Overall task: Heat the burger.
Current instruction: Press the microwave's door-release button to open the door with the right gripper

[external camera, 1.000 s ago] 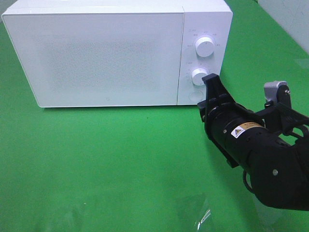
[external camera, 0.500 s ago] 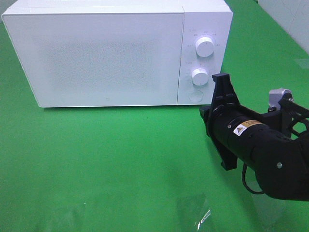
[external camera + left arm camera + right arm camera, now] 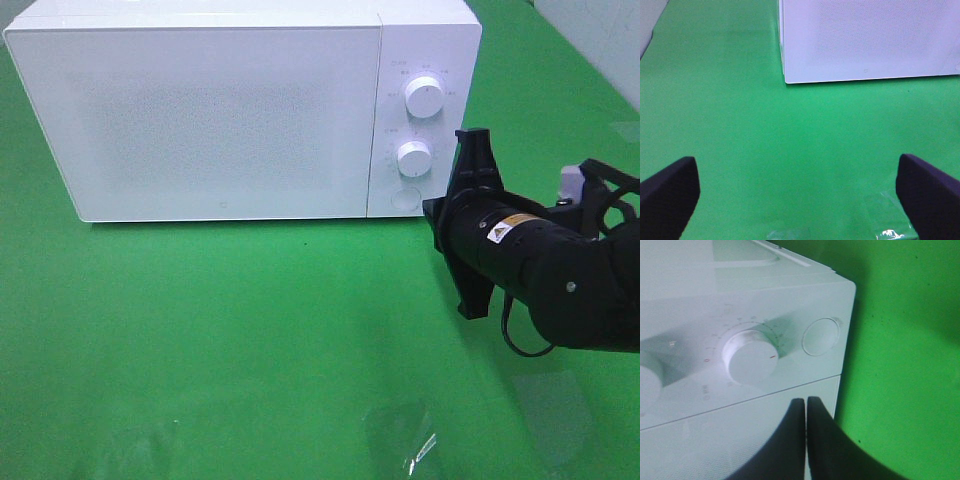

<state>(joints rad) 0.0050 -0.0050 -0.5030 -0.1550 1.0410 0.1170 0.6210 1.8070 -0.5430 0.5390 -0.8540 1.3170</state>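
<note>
The right claw [image 3: 806,402] is pressing its fingers together on nothing, probably to serve as one blunt poker. The microwave's [image 3: 220,110] round button [image 3: 821,336] is sitting just ahead of it, beside the lower knob [image 3: 750,356]. The burger is not showing; whether it is lying behind the shut door, I cannot tell. The right arm is stretching toward the panel. The left claw [image 3: 796,167] is hanging released.

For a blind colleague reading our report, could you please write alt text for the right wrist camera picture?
The right gripper, its two dark fingers pressed shut, points at the front of a white microwave, close to a round dial and a round push button. Green table cover shows beside the microwave.
</note>
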